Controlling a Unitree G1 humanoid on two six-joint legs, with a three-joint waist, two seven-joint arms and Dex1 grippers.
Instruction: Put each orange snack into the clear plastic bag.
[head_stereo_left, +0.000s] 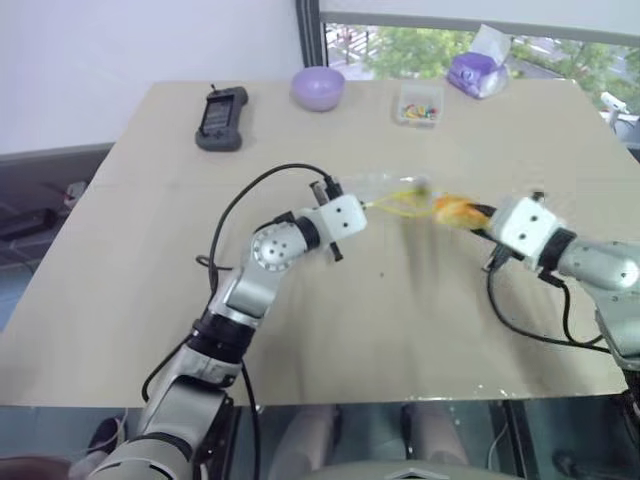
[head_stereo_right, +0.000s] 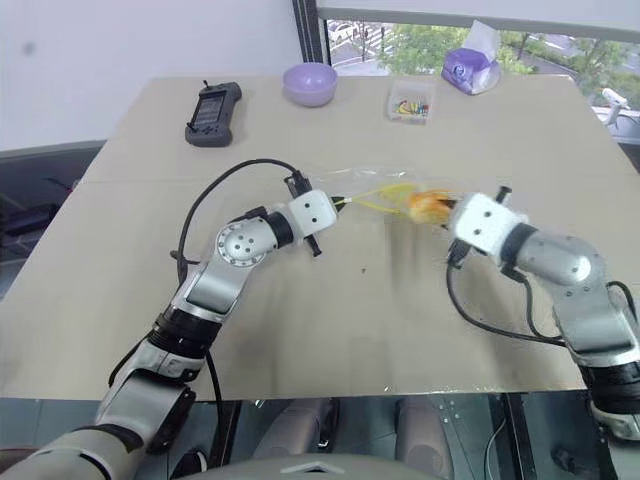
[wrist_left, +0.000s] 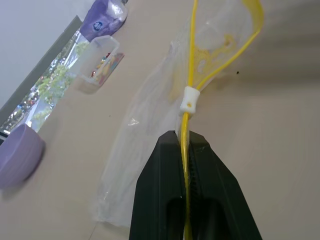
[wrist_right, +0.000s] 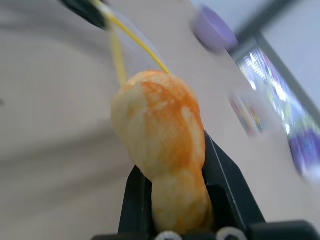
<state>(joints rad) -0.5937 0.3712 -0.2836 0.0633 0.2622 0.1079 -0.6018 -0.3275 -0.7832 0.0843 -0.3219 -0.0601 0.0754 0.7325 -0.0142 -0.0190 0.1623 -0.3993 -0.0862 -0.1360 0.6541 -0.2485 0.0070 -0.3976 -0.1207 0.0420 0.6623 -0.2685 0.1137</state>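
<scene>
My left gripper (head_stereo_left: 366, 207) is shut on the yellow zip strip of the clear plastic bag (head_stereo_left: 392, 187), holding it up over the middle of the table (head_stereo_left: 150, 300). In the left wrist view its black fingers (wrist_left: 162, 165) pinch the strip just behind the white slider, and the bag's (wrist_left: 145, 125) mouth hangs open beyond it. The orange snack (head_stereo_left: 455, 210) is clamped in my right gripper (head_stereo_left: 478, 215), right at the bag's open end. In the right wrist view the snack (wrist_right: 160, 135) is squeezed between the fingers (wrist_right: 220, 185), with the yellow strip just ahead of it.
Along the far edge stand a black handheld device (head_stereo_left: 221, 118), a purple bowl (head_stereo_left: 318, 87), a small clear box of colourful bits (head_stereo_left: 419, 104) and a purple tissue pack (head_stereo_left: 478, 72). Black cables loop from both wrists.
</scene>
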